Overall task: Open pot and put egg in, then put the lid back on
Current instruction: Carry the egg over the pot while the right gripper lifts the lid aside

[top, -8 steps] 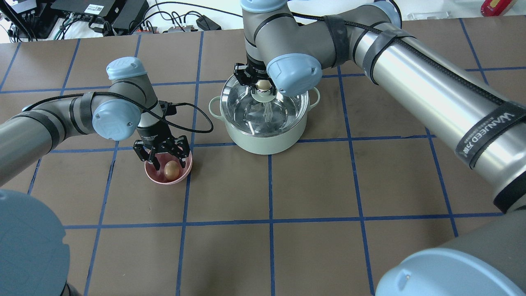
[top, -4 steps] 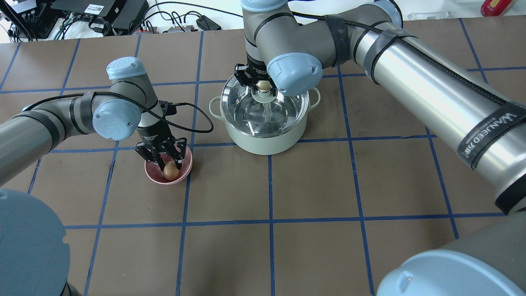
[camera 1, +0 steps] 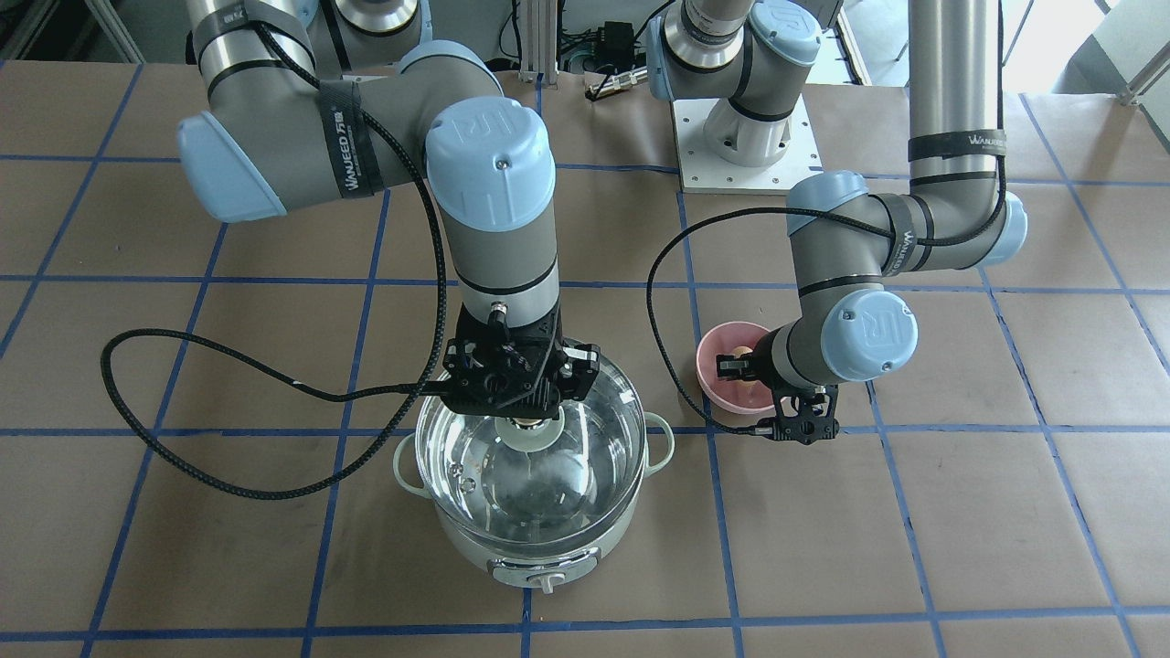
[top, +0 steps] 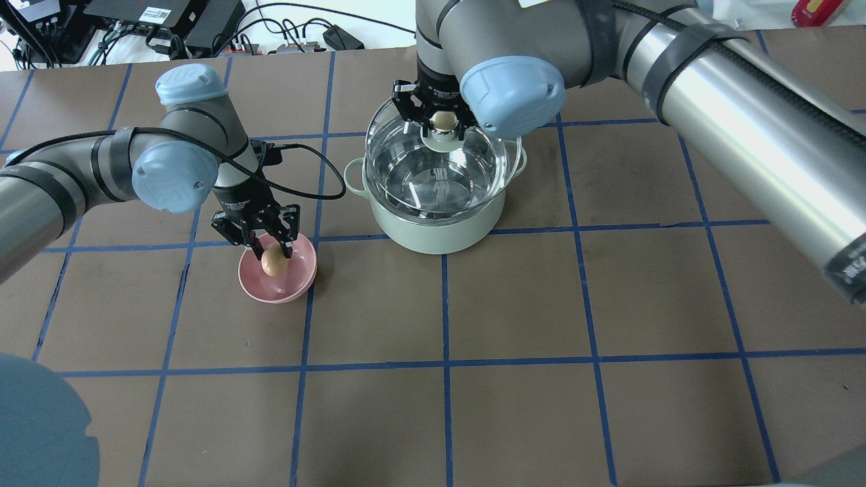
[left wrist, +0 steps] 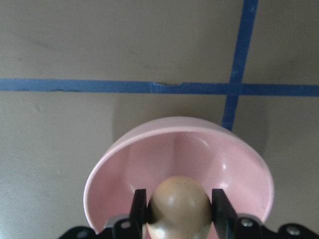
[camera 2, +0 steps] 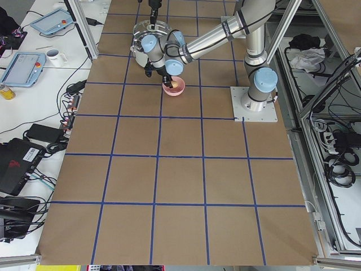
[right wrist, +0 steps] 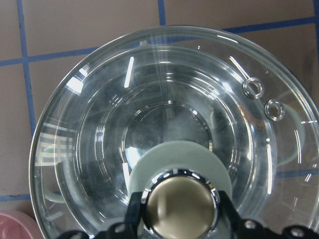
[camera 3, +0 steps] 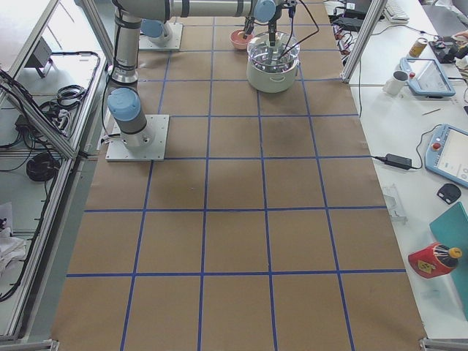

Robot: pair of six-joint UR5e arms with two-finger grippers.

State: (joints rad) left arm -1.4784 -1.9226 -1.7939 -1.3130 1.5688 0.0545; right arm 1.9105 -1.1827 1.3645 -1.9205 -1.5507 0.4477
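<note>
With the egg pinched between the left gripper's closed fingers just above the pink bowl, it looks ready to travel. Over at the pot on the desk, the right gripper's fingers clamp the knob, hoisting the lid just above the rim to clear a way in.

A brown table gridded with blue tape, flanked on one side by a white bench holding what seem tablets.
</note>
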